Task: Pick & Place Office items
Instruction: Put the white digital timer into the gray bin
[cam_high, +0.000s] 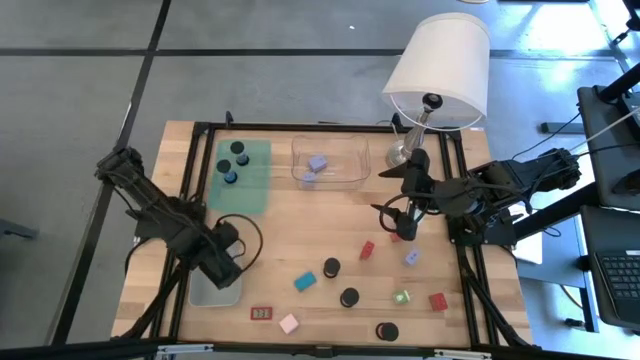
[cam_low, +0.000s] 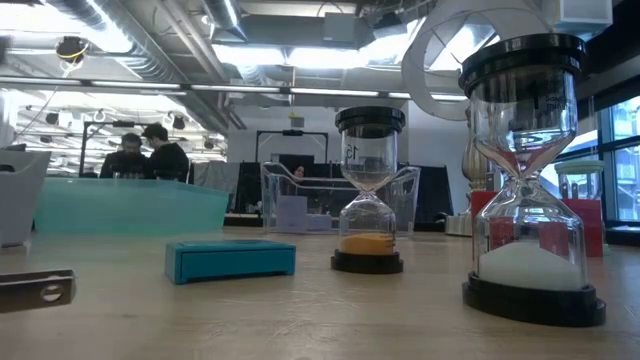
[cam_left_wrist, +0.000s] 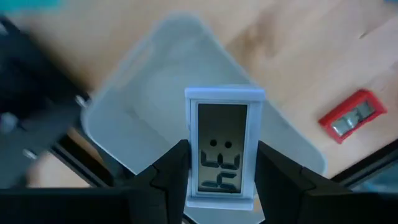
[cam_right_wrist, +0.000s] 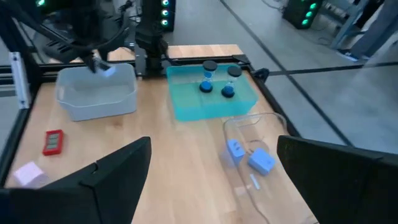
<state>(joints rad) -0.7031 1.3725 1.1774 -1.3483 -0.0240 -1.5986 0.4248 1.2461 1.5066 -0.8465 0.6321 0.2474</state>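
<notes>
The left gripper (cam_left_wrist: 217, 180) is clenched on a small white clock (cam_left_wrist: 224, 146), its display facing the wrist camera, and holds it over the grey tray (cam_left_wrist: 124, 118) at the near-left of the counter (cam_high: 300, 215). This looks like the placing step: the clock has been carried to its bin and only needs setting down. The next move probably calls for lowering a little so the clock clears the tray's wall, then letting go so it lands inside, not on the rim.

The right gripper (cam_right_wrist: 211, 168) hangs with its jaws spread and nothing between them, over the right-centre of the counter near the lamp (cam_high: 437, 70).

Much is still unsorted. On the near half lie a red clock (cam_high: 262, 313), a pink block (cam_high: 289, 323), a teal block (cam_high: 305, 282), three black-capped timers (cam_high: 349, 297), two red blocks (cam_high: 438, 301), a lilac block (cam_high: 411, 257) and a green piece (cam_high: 401, 297). Already placed: two timers in the teal tray (cam_high: 262, 165) at far left, and two lilac blocks in the clear tray (cam_high: 330, 145) beside it.

A sensible follow-up for the left arm would be the red clock, just right of the grey tray.
</notes>
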